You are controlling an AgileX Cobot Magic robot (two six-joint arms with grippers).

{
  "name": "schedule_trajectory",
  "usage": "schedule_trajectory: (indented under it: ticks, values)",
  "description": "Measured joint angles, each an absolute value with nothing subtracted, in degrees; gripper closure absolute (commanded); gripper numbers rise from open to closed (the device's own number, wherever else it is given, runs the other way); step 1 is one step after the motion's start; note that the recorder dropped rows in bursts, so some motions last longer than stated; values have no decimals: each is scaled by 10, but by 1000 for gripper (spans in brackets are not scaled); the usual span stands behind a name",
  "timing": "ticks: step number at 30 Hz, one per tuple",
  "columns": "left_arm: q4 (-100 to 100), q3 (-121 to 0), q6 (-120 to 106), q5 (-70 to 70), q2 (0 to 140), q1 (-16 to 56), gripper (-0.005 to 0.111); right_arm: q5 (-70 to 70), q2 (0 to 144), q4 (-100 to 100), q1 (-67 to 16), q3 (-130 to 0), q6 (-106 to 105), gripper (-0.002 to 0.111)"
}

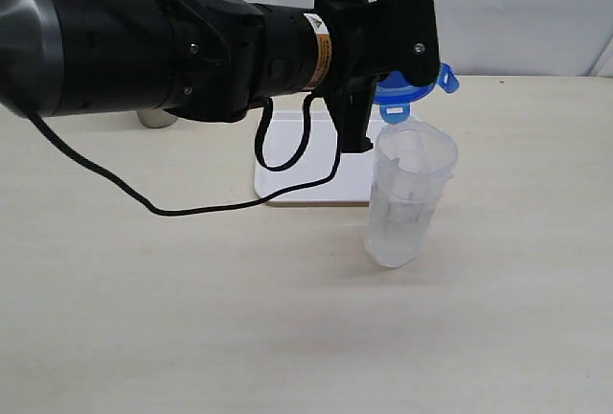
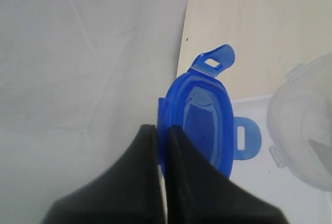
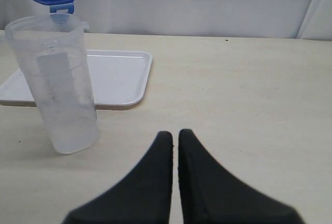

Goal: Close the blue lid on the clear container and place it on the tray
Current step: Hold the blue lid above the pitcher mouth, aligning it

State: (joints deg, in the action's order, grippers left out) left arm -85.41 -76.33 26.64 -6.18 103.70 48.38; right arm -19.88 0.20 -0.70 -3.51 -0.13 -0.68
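Left wrist view: left gripper [image 2: 162, 130] grips the blue lid [image 2: 203, 117] edgewise; clear container [image 2: 306, 130] seemingly just below.

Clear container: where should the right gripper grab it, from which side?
Mid-wall of the clear container, horizontally from the right gripper's side. It stands upright, tapering downward; the left gripper holds the blue lid near its mouth, so keep the rim free.

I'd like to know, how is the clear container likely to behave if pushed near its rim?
The clear container is tall and narrows toward its base, so it would probably tip. It looks empty and thin-walled, so likely light and apt to slide on the smooth table. Its walls may flex if squeezed.
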Motion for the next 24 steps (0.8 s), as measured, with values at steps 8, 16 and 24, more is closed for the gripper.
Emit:
schedule_trajectory:
  ticks: [8, 16, 24]
  values:
    - [-871, -763, 252, -65, 1037, 499, 107, -199, 2, -7, -35, -1, -7, 104]
    - [-878, -763, 252, -59, 1037, 499, 107, -199, 2, -7, -35, -1, -7, 104]
    - [-898, -763, 252, -57, 1037, 499, 107, -199, 2, -7, -35, -1, -7, 104]
